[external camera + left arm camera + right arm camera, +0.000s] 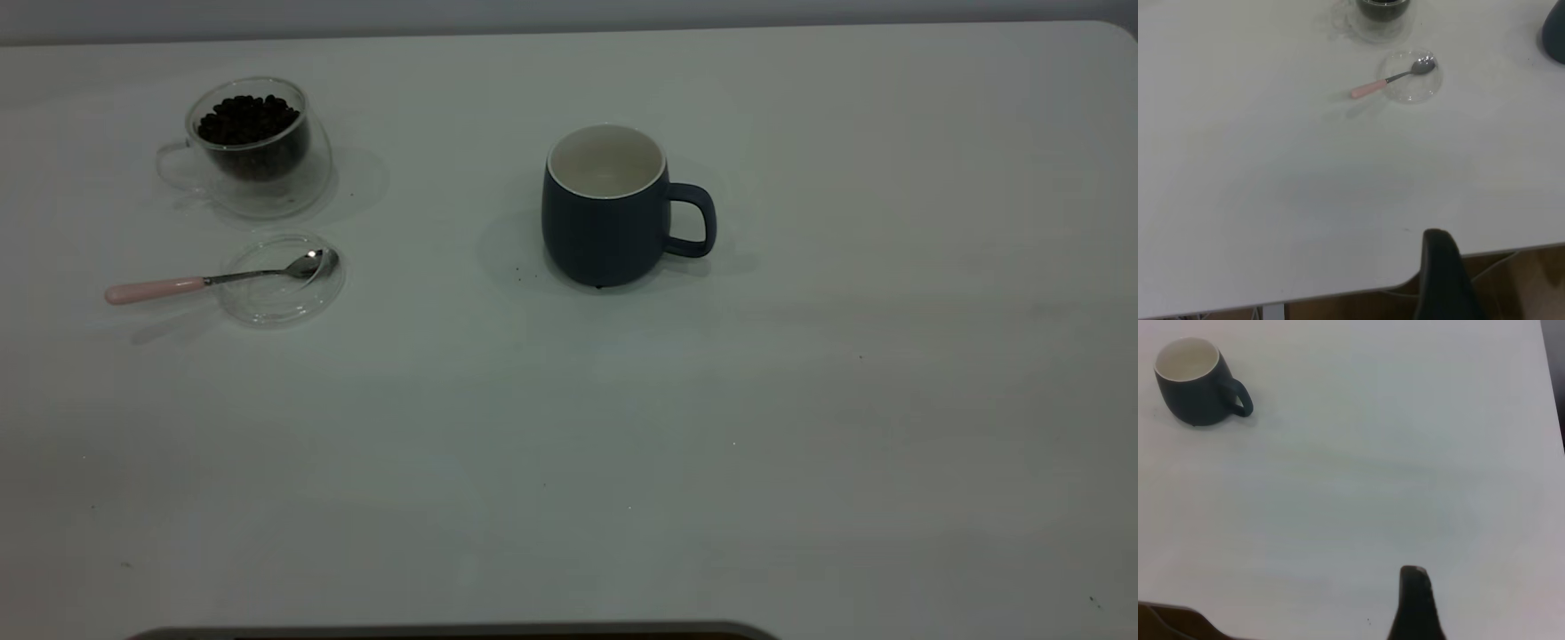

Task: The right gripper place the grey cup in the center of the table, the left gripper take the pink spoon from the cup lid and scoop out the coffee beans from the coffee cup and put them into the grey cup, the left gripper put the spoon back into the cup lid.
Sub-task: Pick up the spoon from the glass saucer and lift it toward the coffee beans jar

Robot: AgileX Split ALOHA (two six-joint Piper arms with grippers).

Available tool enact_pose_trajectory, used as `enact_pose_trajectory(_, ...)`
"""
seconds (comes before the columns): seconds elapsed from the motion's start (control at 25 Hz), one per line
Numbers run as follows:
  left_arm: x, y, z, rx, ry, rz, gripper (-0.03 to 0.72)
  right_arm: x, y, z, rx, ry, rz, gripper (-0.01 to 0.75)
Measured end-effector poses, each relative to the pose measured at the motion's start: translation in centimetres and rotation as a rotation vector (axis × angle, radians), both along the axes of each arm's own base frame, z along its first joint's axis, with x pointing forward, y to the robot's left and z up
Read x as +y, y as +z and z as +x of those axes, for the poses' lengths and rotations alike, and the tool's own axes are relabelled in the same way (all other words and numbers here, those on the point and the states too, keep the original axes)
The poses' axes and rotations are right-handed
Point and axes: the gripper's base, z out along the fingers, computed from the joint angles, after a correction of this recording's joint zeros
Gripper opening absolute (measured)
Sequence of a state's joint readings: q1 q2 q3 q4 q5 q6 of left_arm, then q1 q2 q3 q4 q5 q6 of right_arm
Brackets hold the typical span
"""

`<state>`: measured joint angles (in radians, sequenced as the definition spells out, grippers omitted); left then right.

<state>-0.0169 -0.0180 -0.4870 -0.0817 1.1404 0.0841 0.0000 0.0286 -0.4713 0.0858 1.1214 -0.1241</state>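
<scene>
Mug (605,222): dark slate, off-white inside, upright near the middle of the table (800,427); the handle points to the exterior view's right. The inside looks bare. Also seen in the right wrist view (1195,387), and a sliver of it at the edge of the left wrist view (1555,33).
Glass cup (253,151): far left part of the table, upright, clear handle toward the left edge; only partly in the left wrist view (1381,10).
Beans (247,120): dark heap inside the glass cup, close to its rim.
Lid (283,298): clear disc lying flat just in front of the glass cup, apart from it (1411,83).
Spoon (213,278): metal bowl rests in the lid, pink handle sticks out over the lid's rim to the left — well apart from the mug (1391,79).
Left gripper (1445,273): back at the near table edge, far from the spoon; only one black finger shows, so I cannot tell how wide it is set. It holds nothing visible.
Right gripper (1415,603): held back high near the near table edge, well away from the mug — one dark finger in view, spread not readable.
</scene>
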Motion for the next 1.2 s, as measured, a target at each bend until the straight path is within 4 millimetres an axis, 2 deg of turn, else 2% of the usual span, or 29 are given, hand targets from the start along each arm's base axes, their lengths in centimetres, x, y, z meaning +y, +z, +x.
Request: enact_pose_trajectory(1.2,0.0,0.0,0.0,0.0,0.0,0.0,0.482,-0.16,-0.01,-0.01,-0.001,-0.01,-0.016,0.591)
